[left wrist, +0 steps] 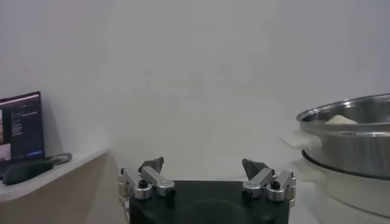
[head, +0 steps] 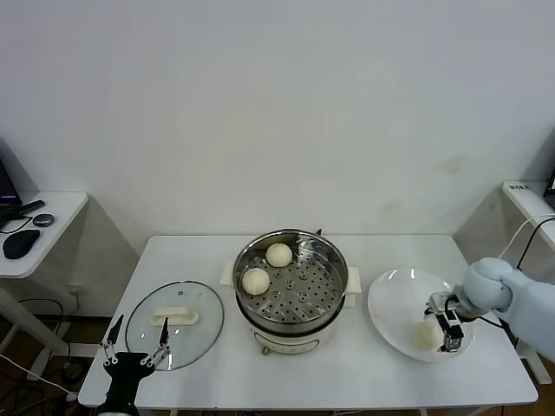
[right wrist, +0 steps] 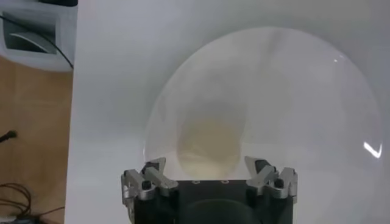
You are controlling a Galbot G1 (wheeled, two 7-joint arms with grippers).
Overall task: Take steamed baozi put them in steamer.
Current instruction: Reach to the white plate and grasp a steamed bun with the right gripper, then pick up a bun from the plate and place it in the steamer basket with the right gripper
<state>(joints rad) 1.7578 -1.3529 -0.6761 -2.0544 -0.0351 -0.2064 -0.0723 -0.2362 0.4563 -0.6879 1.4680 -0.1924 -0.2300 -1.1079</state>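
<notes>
Two cream-white steamed baozi (head: 279, 254) (head: 256, 280) lie on the perforated tray of the shiny steel steamer (head: 334, 260) at the table's middle. A third baozi (head: 425, 335) (right wrist: 210, 137) rests on the white plate (head: 395, 299) to the right. My right gripper (head: 447, 336) (right wrist: 204, 164) is low over the plate, open, its fingers (right wrist: 152, 169) standing on either side of that baozi with small gaps. My left gripper (head: 137, 340) (left wrist: 203, 164) waits open and empty at the front left, by the lid. The left wrist view shows the steamer (left wrist: 353, 140) from the side, a baozi top (left wrist: 341, 120) above its rim.
A flat glass lid (head: 173, 316) with a white handle lies left of the steamer. A side table (head: 52, 208) with a mouse stands off to the left, and a shelf (head: 529, 195) with cables to the right. The plate sits near the table's front right edge.
</notes>
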